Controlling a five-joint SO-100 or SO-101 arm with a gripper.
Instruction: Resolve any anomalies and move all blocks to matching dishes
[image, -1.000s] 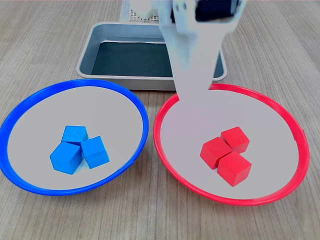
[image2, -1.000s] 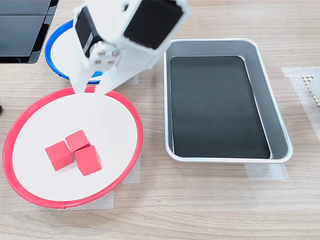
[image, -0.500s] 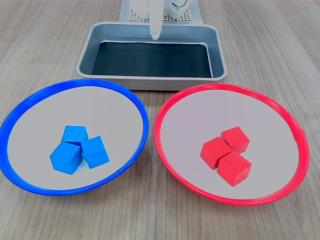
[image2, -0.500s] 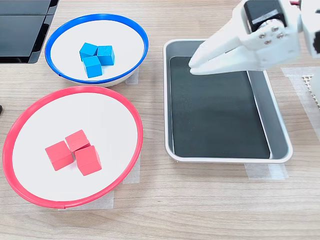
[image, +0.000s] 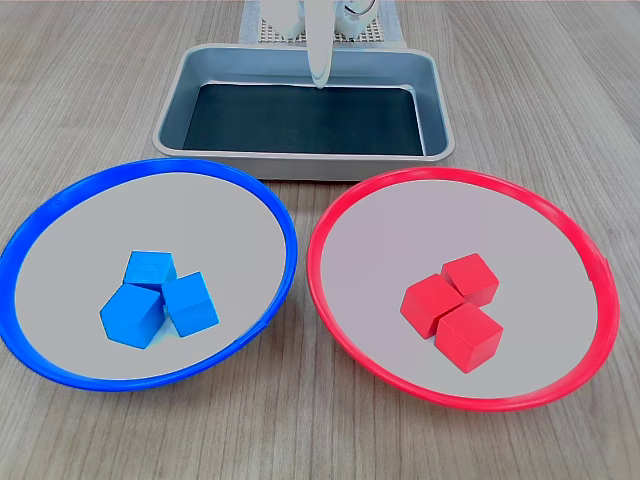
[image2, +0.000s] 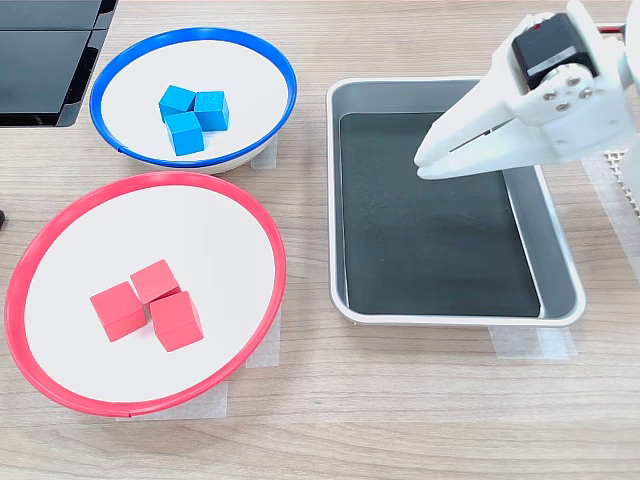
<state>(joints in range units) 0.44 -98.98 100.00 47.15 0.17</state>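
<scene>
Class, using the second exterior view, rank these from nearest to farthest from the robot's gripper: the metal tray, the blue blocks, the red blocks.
1. Metal tray: directly under the gripper.
2. Blue blocks: in the blue-rimmed dish, upper left.
3. Red blocks: in the red-rimmed dish, lower left.

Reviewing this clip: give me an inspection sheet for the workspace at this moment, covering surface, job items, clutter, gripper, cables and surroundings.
Surface: wooden table, tape patches under dishes and tray.
Job's things: three blue blocks clustered in the blue-rimmed dish; three red blocks clustered in the red-rimmed dish. Colours all match.
Clutter: grey metal tray with black bottom, nothing in it.
Grippers: gripper above the tray, jaws together, holding nothing.
Cables: nothing seen.
Surroundings: black object at the second exterior view's upper left; perforated mat at its right edge.
</scene>
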